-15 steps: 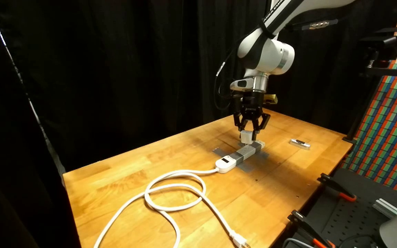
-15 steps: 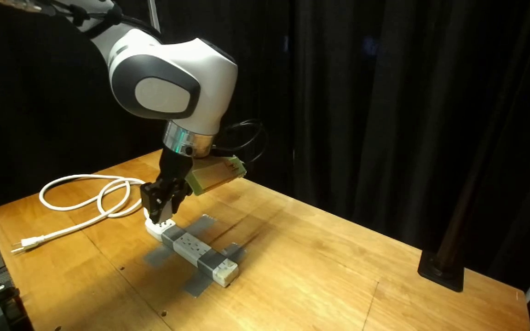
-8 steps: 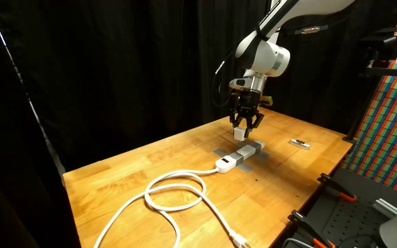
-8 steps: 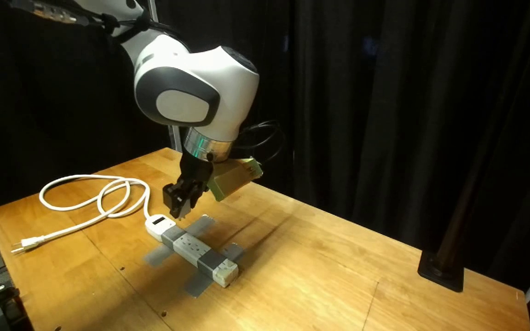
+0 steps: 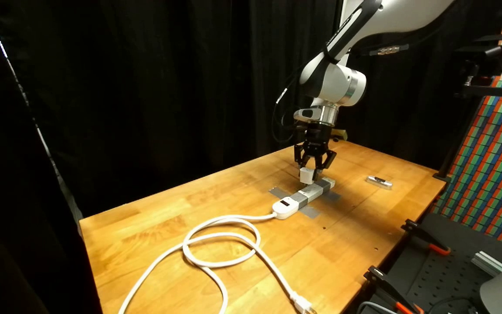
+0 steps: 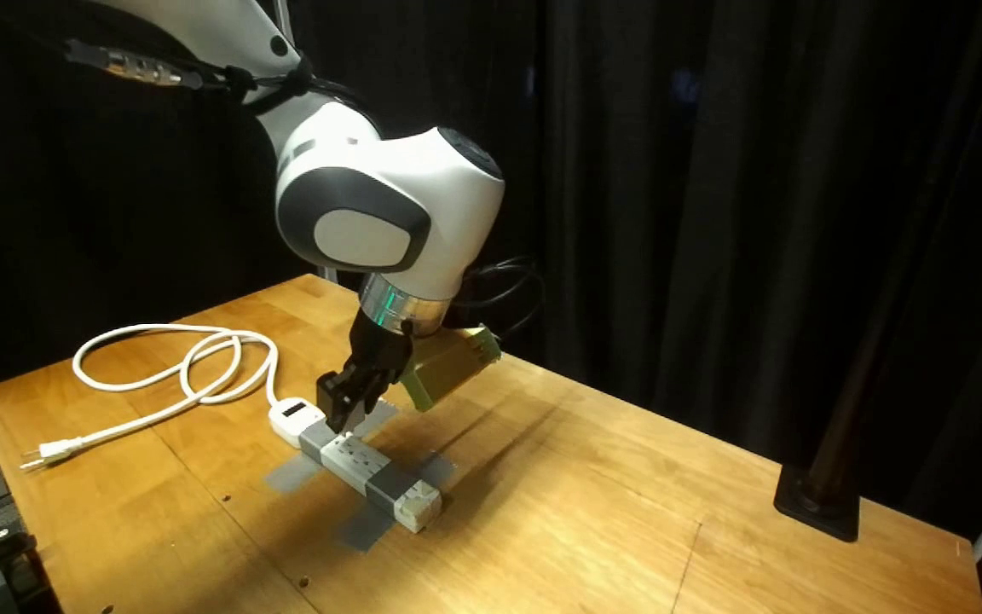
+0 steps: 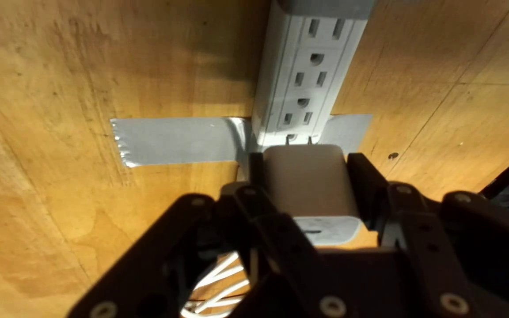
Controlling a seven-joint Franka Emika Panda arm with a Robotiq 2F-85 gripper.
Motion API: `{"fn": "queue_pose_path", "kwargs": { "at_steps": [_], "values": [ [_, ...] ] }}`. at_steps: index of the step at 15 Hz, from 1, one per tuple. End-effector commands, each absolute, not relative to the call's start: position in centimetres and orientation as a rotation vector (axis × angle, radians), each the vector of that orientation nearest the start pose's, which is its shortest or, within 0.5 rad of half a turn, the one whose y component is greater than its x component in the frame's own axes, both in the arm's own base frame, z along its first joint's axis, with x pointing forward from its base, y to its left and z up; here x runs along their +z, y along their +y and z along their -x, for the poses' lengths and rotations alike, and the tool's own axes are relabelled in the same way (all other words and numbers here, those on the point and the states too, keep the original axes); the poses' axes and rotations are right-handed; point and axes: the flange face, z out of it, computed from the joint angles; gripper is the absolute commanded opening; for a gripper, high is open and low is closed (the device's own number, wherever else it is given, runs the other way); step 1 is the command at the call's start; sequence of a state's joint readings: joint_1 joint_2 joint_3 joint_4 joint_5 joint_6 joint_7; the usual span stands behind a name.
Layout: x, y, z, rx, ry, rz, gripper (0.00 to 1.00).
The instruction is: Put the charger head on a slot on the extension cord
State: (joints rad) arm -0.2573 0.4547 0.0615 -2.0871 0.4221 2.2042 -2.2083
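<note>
The fingers [image 7: 365, 190] of the gripper [image 7: 309, 179] pinch the charger [image 7: 309, 187], prongs [image 7: 287, 141] toward the strip [image 7: 309, 90], contact unclear. The plug [image 6: 60, 448] lies near the worktop's [image 6: 585, 529] left edge in an exterior view.

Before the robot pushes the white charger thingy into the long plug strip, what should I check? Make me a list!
1. Gripper has the charger head: ok, squeezed from both sides.
2. Prongs point toward the extension cord: ok.
3. Free slots: ok, several in the wrist view have nothing in them.
4. Extension cord taped down: ok, grey tape runs from it onto the table.
5. Cord's own plug unplugged: ok, it lies loose on the table.
6. Prongs lined up with a slot: cannot tell; no picture shows it clearly.
</note>
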Motion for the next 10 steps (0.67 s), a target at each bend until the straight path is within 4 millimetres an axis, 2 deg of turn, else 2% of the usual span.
{"fn": "queue_pose_path", "kwargs": {
  "at_steps": [1, 10],
  "values": [
    [17.9, -10.4, -54.5, 0.391, 2.681, -2.346, 0.23],
    [16.4, -10.9, -53.9, 0.520, 2.714, -2.378, 0.23]
  ]
}}
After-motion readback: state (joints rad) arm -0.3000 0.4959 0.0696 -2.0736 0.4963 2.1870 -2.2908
